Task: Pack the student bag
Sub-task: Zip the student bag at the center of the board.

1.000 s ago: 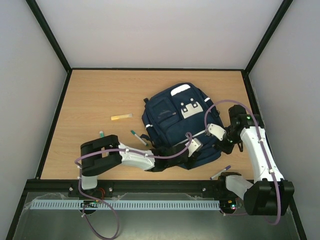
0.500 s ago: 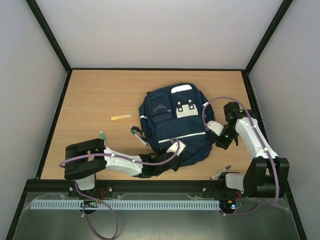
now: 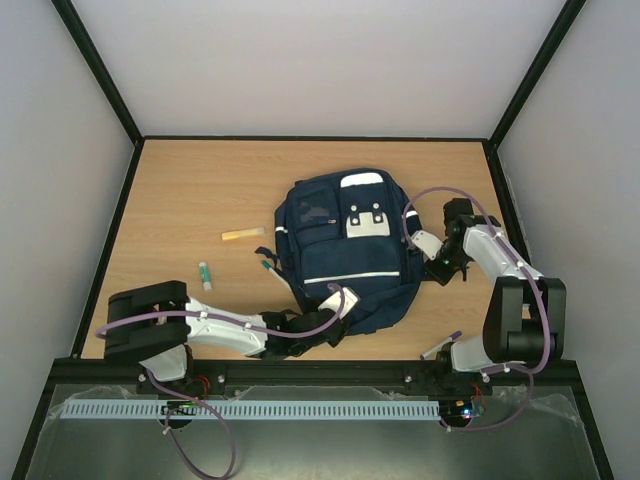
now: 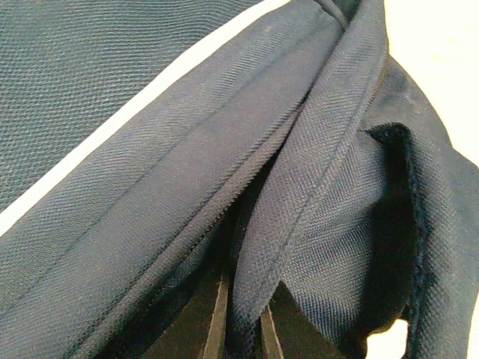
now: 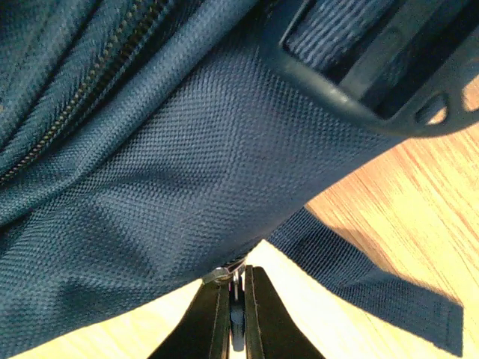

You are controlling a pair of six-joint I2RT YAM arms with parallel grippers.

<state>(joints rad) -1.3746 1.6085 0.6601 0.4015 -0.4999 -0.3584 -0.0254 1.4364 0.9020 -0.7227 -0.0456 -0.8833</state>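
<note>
Left gripper (image 4: 241, 333): jaws pinching a fold of the student bag (image 4: 150, 149).
Right gripper (image 5: 236, 314): jaws pressed together on the zip pull (image 5: 230, 277).

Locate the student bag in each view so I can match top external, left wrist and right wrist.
Top external: student bag mid-table, between the arms.
Left wrist: student bag fills the frame, a fold pinched in the left end effector at bottom.
Right wrist: student bag fills upper left; right end effector shut on its zip pull.
Shared landmark: white stripe, in top external and left wrist; not in right wrist.
</note>
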